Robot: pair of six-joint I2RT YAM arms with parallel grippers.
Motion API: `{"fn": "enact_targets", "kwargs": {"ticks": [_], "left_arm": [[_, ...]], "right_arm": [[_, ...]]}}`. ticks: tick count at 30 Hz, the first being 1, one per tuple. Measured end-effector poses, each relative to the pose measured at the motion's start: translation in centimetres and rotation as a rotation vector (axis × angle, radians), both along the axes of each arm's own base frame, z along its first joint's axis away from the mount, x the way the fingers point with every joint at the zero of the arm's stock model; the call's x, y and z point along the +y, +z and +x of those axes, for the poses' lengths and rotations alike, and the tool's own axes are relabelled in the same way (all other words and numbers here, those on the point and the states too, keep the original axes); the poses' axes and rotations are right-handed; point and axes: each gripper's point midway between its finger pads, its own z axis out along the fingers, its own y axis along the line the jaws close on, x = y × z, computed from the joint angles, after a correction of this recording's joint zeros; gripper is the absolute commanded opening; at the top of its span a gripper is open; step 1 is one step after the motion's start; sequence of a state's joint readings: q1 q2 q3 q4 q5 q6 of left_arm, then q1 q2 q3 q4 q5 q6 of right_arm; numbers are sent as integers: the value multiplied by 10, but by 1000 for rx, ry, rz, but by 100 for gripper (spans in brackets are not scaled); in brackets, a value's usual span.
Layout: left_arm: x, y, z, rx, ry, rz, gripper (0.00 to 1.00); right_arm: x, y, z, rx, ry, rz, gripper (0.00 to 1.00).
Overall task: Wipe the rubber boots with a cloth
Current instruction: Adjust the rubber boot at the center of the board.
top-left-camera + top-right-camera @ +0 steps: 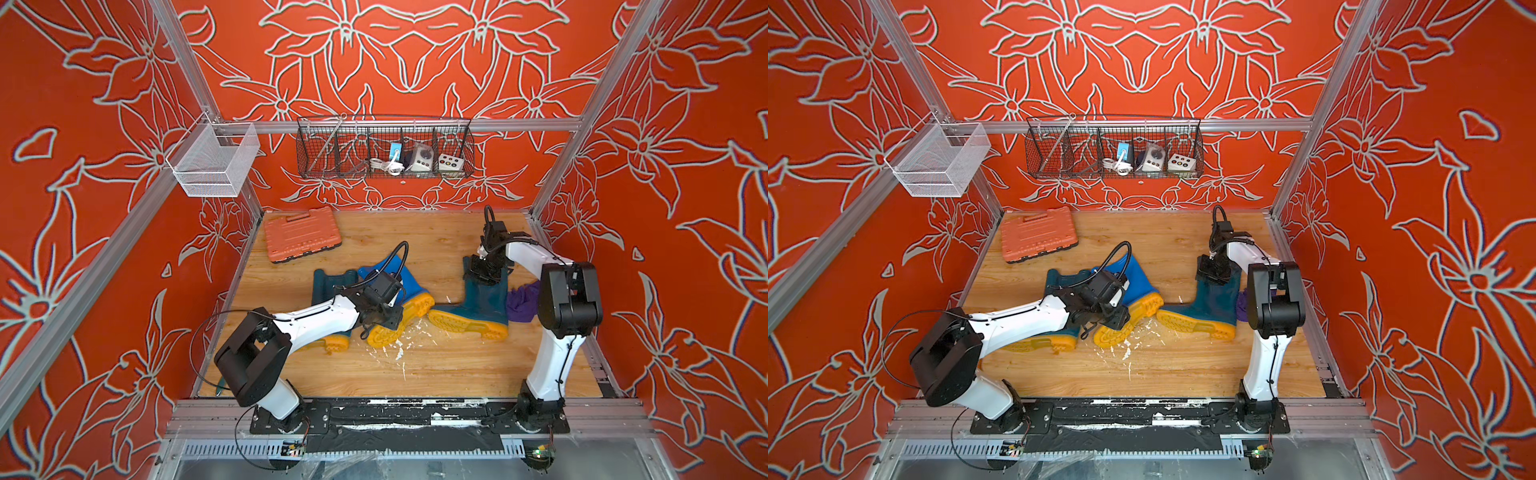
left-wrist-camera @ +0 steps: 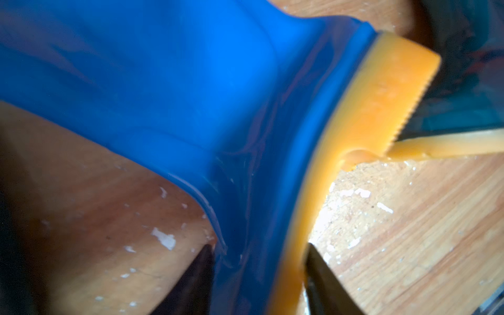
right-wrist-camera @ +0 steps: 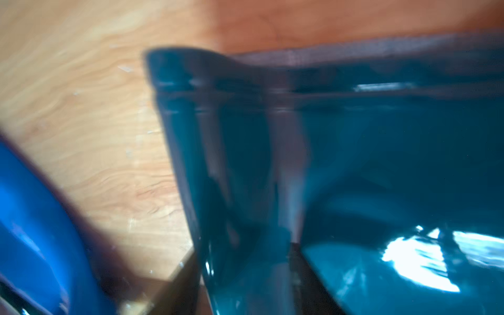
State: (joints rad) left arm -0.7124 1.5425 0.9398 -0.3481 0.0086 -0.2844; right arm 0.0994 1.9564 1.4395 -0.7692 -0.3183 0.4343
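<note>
Rubber boots (image 1: 484, 305) | left gripper (image 2: 259, 246) pinches blue boot (image 2: 191, 95) at sole, likely steadying it | right gripper (image 3: 244, 249) straddles teal shaft (image 3: 354, 163), clamp indeterminate | your cloth (image 1: 521, 305) lies unheld, frame right.

A slim bright blue glossy rubber boot (image 1: 410, 283) with a yellow-orange sole lies on its side at the floor's centre, its shaft toward twelve o'clock. It rests against a dark teal glossy rubber boot (image 1: 330, 286) at its nine o'clock. A second teal boot (image 1: 486, 301) lies at three o'clock, its sole facing six. A crumpled purple terry cloth (image 1: 521, 305) touches its three-o'clock side.
</note>
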Motion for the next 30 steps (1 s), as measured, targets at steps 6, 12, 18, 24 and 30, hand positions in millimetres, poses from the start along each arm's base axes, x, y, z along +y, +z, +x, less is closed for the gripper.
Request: {"fn": "enact_targets", "kwargs": {"ticks": [6, 12, 18, 24, 30], "left_arm": [[42, -2, 5, 26, 20, 107, 16], [81, -3, 7, 73, 49, 268, 59], [71, 21, -1, 63, 18, 191, 65], [32, 53, -21, -7, -69, 41, 56], [-29, 37, -78, 28, -258, -52, 43]], "right_arm": [[-4, 43, -11, -72, 52, -18, 67], [-18, 75, -61, -114, 59, -76, 70], [-44, 41, -94, 30, 34, -128, 67], [-52, 15, -118, 122, 35, -138, 63], [-46, 4, -137, 142, 35, -117, 57]]}}
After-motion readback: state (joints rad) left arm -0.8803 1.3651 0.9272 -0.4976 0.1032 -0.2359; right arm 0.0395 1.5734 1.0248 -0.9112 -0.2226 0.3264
